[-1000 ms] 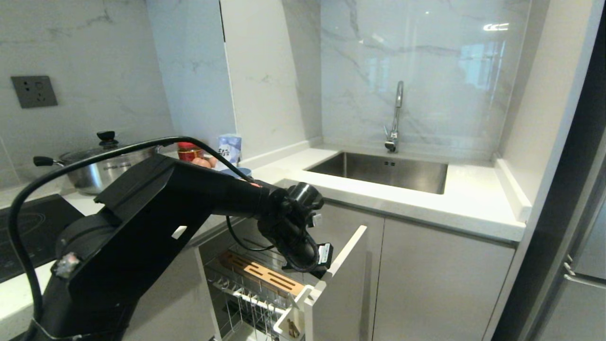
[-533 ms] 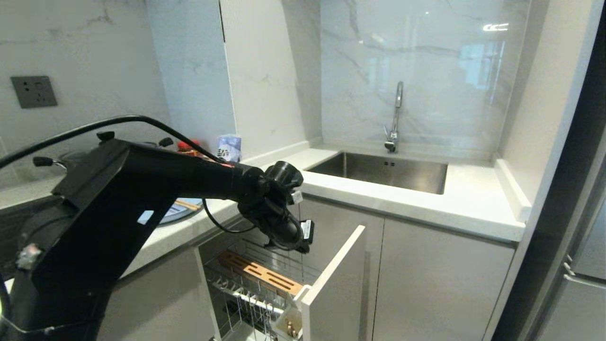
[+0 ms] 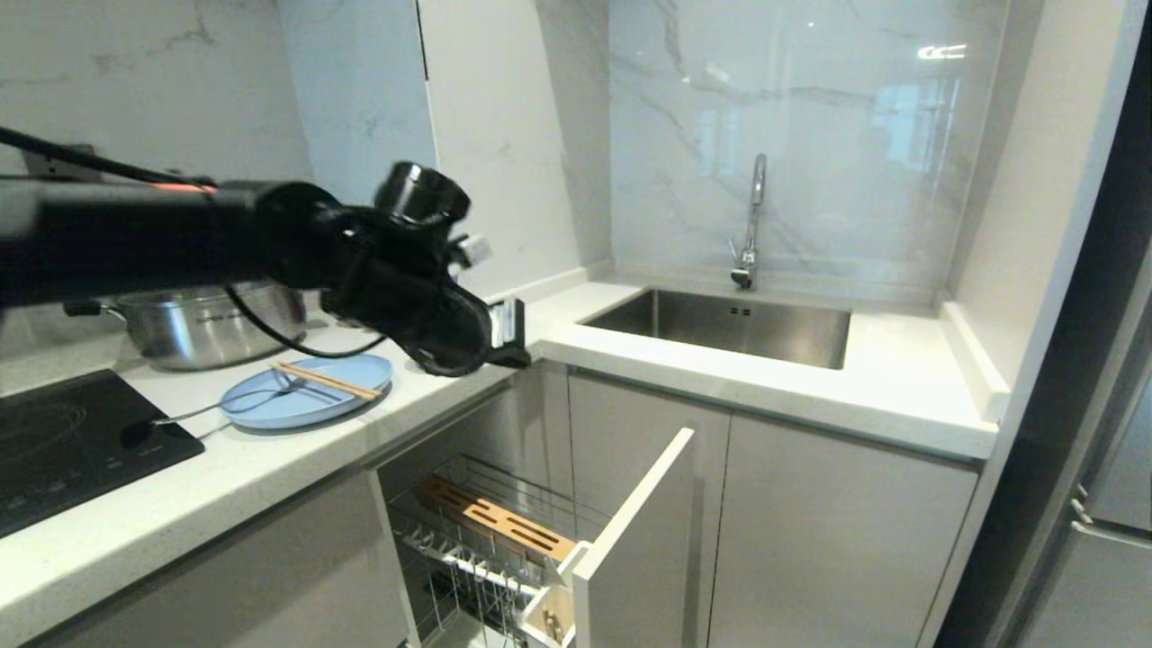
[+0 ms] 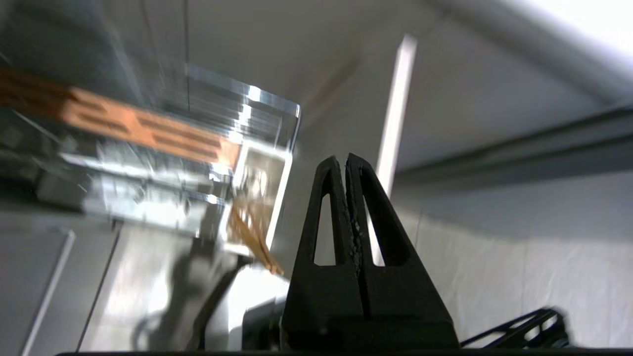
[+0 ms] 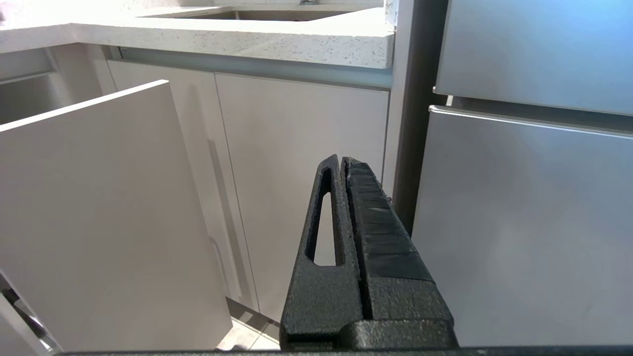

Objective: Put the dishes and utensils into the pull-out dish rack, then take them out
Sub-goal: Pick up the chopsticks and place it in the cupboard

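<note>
A light blue plate (image 3: 306,402) lies on the counter with wooden chopsticks (image 3: 328,382) across it and a silver utensil (image 3: 211,411) reaching off its left rim. Below the counter the pull-out dish rack (image 3: 490,508) stands drawn out, with its wooden strip (image 3: 493,517), white cutlery box (image 3: 545,616) and front panel (image 3: 641,540). My left gripper (image 3: 515,357) hangs shut and empty over the counter edge, right of the plate and above the rack. In the left wrist view the shut gripper (image 4: 346,158) points at the rack, where light-brown sticks (image 4: 253,237) stand in the cutlery box (image 4: 261,195).
A steel pot (image 3: 216,324) stands behind the plate, and a black hob (image 3: 63,441) lies at the left. The sink (image 3: 729,324) and faucet (image 3: 752,225) are at the right. My right gripper (image 5: 342,159) is parked low before the cabinet doors, beside the fridge (image 5: 524,207).
My left arm has risen from just above the rack and swung left, up over the counter edge. The plate with its utensils has come into sight. The gripper stayed shut.
</note>
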